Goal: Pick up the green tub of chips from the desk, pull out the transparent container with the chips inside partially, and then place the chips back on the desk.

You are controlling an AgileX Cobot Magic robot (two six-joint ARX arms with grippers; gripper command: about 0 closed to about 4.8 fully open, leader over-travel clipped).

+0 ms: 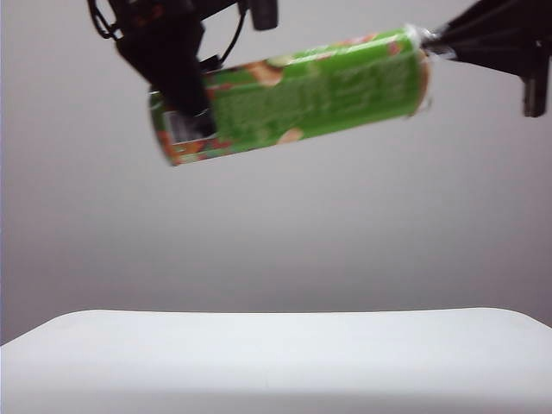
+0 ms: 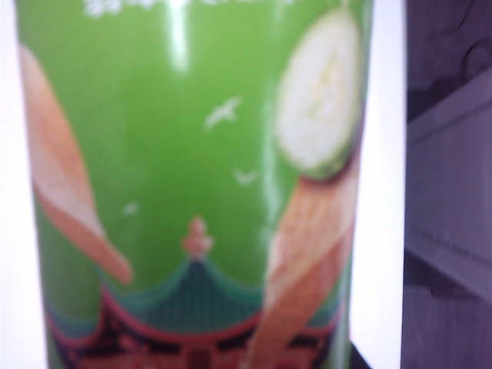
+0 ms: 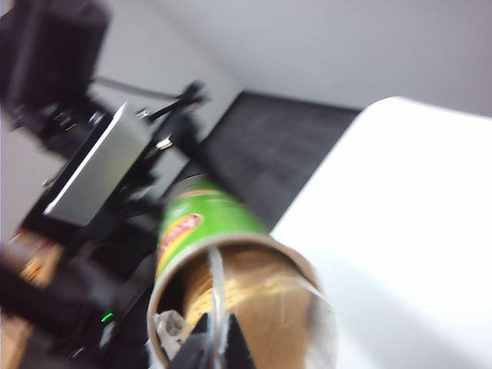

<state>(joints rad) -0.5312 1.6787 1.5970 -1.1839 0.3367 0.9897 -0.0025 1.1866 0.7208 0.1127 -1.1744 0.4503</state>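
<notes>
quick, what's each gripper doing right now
left gripper: jaws clamped around the green tub of chips, held in the air.
right gripper: jaws shut on the transparent container.

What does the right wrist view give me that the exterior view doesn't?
Only the right wrist view: the open mouth of the green tub of chips, the stacked chips inside, and the right gripper shut on the thin lip of the transparent container.

Only the exterior view: the left gripper clamped around the tub's far end, the tub held tilted in the air well above the desk.

Both: the tub held between the two arms, and the white desk below.
</notes>
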